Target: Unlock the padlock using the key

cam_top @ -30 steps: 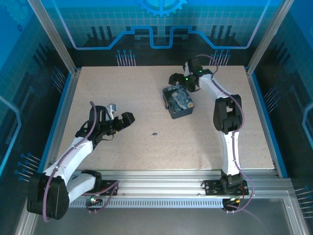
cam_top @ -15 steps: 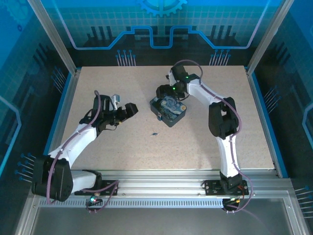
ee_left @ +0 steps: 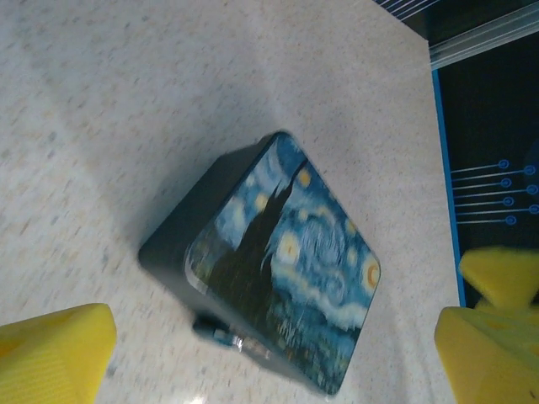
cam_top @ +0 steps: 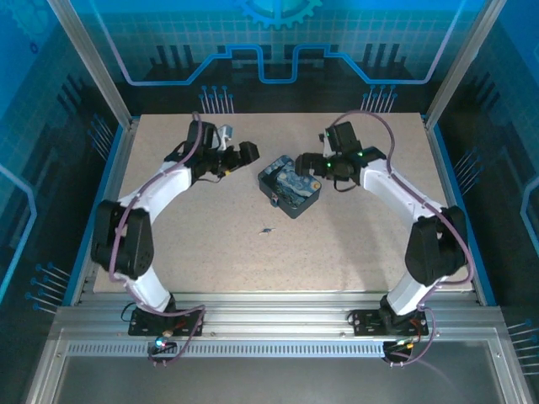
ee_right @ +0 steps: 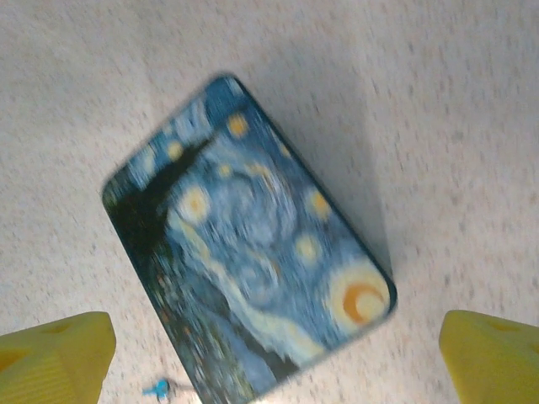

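From above, you have the box (cam_top: 293,187) near the middle of the bench (cam_top: 185,244), its long axis running from upper left to lower right. Your left hand (cam_top: 237,143) sits to the box's upper left, near it but apart. Your right hand (cam_top: 313,162) is at the box's upper right edge and looks the nearer of the two. Both hands are spread wide and hold nothing. A dark speck (cam_top: 266,229) lies on the bench below the box (possibly the key, but too small to tell).

In the left wrist view, the yellow fingers (ee_left: 59,353) stand at the bottom corners of the frame, with the box between and beyond them. A small blue piece (ee_left: 221,331) pokes out from the box's lower left side. It may be the padlock, though I cannot say.

In the right wrist view, the fingers (ee_right: 55,358) flank the box too, with what looks like the key at bottom left. I'd judge your next move turns on reaching that lower left side, and neither hand is lined up with it.
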Action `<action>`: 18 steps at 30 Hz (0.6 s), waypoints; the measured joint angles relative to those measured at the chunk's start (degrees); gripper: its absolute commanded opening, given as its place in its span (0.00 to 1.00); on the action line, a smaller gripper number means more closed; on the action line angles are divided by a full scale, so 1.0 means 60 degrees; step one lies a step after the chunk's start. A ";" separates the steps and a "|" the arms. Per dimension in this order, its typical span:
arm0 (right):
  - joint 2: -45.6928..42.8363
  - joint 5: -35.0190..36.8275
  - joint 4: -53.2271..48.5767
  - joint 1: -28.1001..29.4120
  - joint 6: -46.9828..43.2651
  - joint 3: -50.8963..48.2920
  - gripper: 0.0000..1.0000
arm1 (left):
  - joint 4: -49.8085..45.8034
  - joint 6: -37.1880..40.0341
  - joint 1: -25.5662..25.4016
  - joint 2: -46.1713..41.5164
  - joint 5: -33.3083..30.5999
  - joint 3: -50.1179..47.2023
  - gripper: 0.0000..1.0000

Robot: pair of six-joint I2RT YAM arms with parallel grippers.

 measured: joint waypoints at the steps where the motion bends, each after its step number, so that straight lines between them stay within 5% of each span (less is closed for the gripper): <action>1: -0.0251 -0.0025 0.0091 0.0000 0.0149 -0.0481 1.00 | -0.0069 0.0076 -0.0055 0.0423 0.0029 0.0430 0.97; 9: -0.1563 -0.0328 0.0769 -0.0015 0.1118 -0.2918 1.00 | -0.0896 0.0597 -0.0554 0.3075 0.0313 0.3311 0.94; 18: -0.1599 -0.1217 0.2025 -0.0266 0.2000 -0.3668 1.00 | -0.1337 0.0696 -0.1035 0.3650 0.0645 0.3610 0.91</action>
